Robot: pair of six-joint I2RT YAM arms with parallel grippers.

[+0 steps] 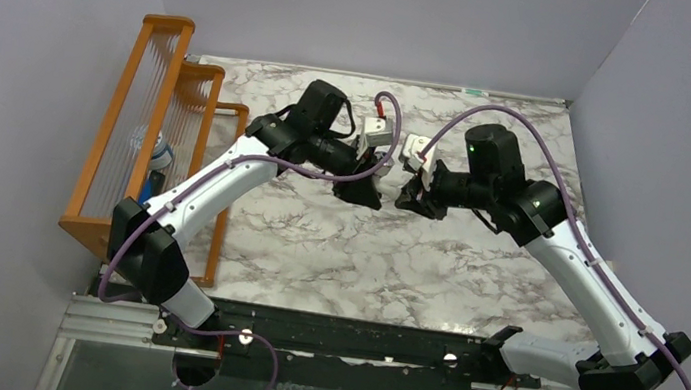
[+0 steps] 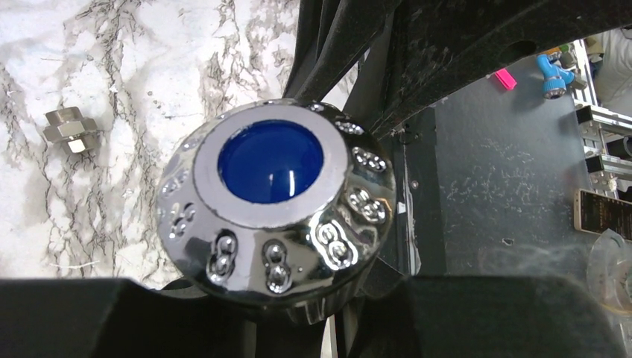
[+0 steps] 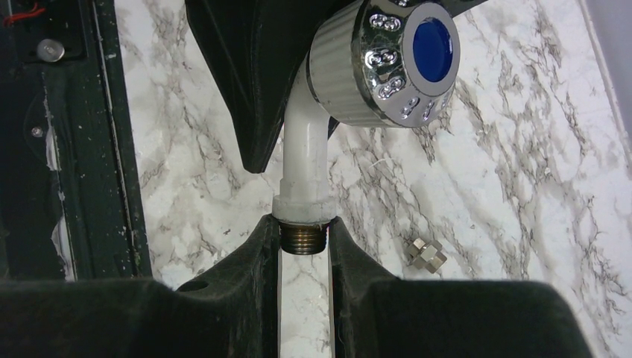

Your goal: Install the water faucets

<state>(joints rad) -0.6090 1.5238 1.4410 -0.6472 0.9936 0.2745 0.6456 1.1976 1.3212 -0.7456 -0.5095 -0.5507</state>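
The right jaws are closed on the threaded end of the tap (image 3: pixel 304 160), and the left jaws are closed on its neck just under the knob. The tap is held above the desk (image 3: pixel 522 186), where the nut (image 3: pixel 425 253) lies loose nearby.

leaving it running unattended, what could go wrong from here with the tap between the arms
1. The right gripper pinches the tap only at its threaded end, a small hold, so it could slip or tilt.
2. Its fingers cover the thread, while the nut lies loose on the table, apart from it.
3. The left gripper sits close by the knob; the two grippers might bump.
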